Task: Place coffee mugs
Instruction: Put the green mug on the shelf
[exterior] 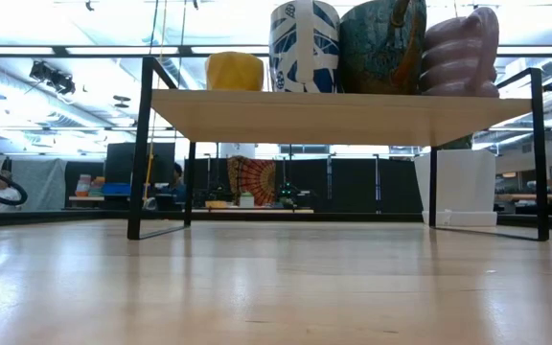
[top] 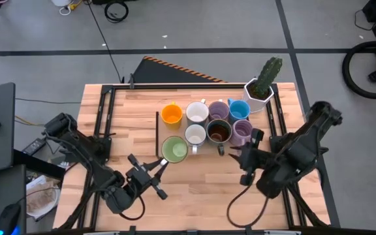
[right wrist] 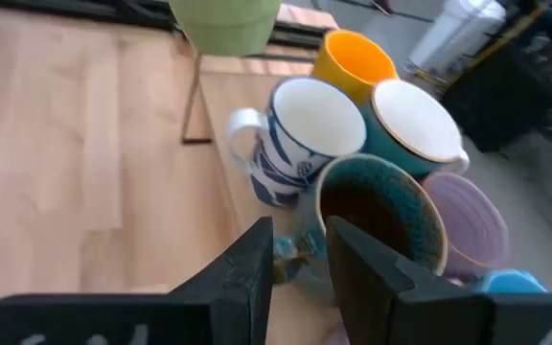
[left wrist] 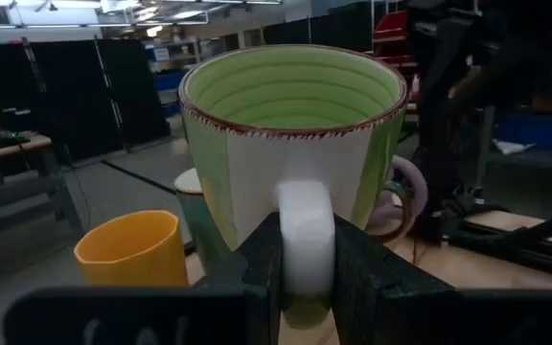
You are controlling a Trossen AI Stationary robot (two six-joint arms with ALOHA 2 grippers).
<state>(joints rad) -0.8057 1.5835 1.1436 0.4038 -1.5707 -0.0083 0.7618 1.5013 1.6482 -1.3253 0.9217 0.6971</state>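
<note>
From above, the left hand (top: 160,164) sits at about seven o'clock over the desk (top: 194,189), its fingers pinched on the handle of the green mug (top: 173,149), which is held in the air at the near-left edge of the cluster. At two o'clock from it stands a white mug (top: 195,134), and past that the orange mug (top: 172,114) and a second white mug (top: 197,111). The right hand (top: 226,151) comes in from four o'clock, fingers part open near the handle of the dark brown mug (top: 219,131), with two lavender mugs (top: 241,131) and the blue mug (top: 239,109) around it, and the cactus pot (top: 260,88) off at one o'clock. Down at desk level, mugs stand on a raised wooden shelf (exterior: 333,113): orange at the left, then a blue-patterned white one, a teal-and-brown one and a lavender one. The left wrist camera shows the green mug upright, its white handle clamped tight between the dark fingers (left wrist: 247,278). The right wrist camera shows narrow-set fingers (right wrist: 247,273) near the dark brown mug's handle.
</note>
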